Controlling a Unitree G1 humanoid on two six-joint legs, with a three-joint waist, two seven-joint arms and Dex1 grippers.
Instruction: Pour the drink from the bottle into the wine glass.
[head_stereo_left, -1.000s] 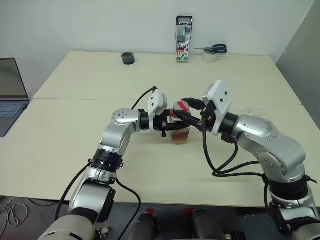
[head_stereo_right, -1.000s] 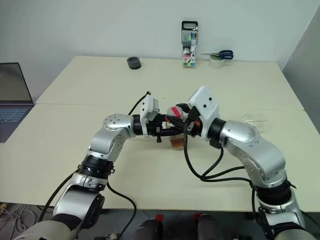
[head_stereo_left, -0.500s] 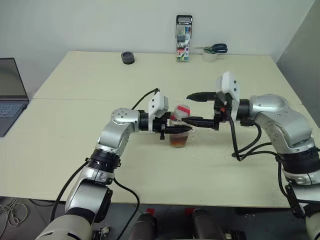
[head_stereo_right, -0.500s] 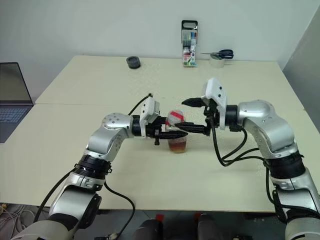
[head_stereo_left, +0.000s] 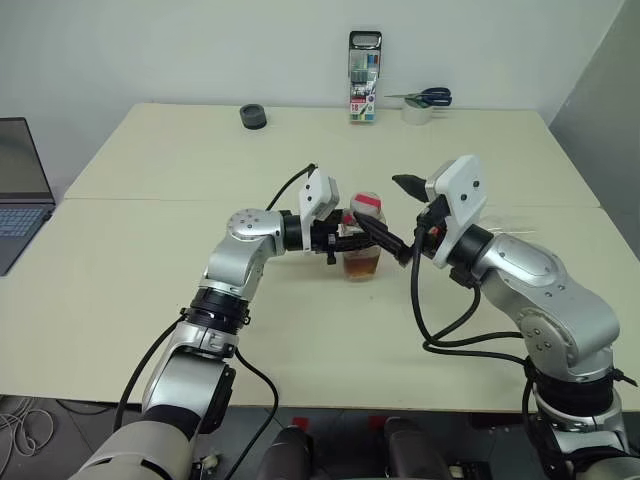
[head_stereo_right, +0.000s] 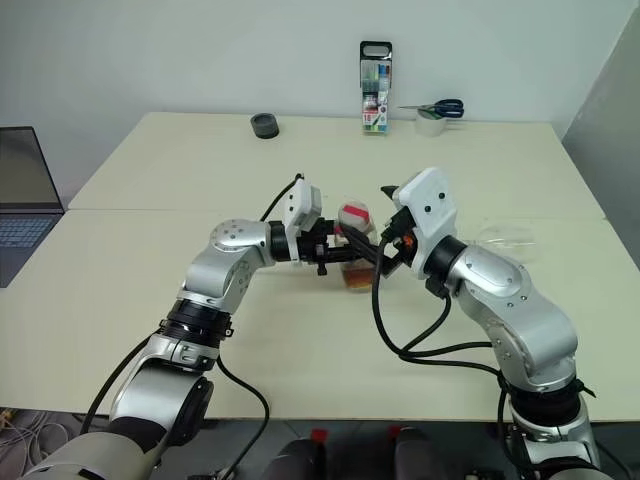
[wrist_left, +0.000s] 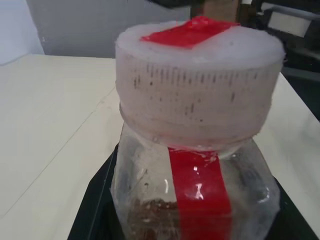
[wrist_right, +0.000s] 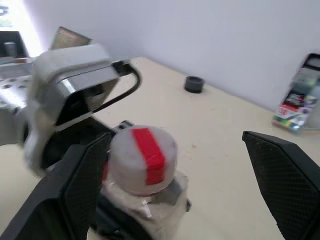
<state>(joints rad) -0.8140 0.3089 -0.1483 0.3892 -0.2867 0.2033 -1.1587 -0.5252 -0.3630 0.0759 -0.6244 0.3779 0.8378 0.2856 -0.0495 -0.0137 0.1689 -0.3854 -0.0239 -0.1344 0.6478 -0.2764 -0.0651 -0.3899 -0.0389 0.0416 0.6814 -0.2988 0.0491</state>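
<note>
Plastic bottle (head_stereo_left: 362, 240) in left gripper (head_stereo_left: 350, 240), capped

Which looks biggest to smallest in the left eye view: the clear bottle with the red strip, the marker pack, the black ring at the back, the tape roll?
1. Clear plastic bottle with the red strip, though it is nearer the camera.
2. Upright marker pack.
3. Small black ring and pale tape roll: alike, not ranked.

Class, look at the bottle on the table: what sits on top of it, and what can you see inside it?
On the bottle sits a whitish cap crossed by a red strip. Inside, amber-brown drink fills the lower part; the left gripper, shut on the bottle, covers its middle.
</note>
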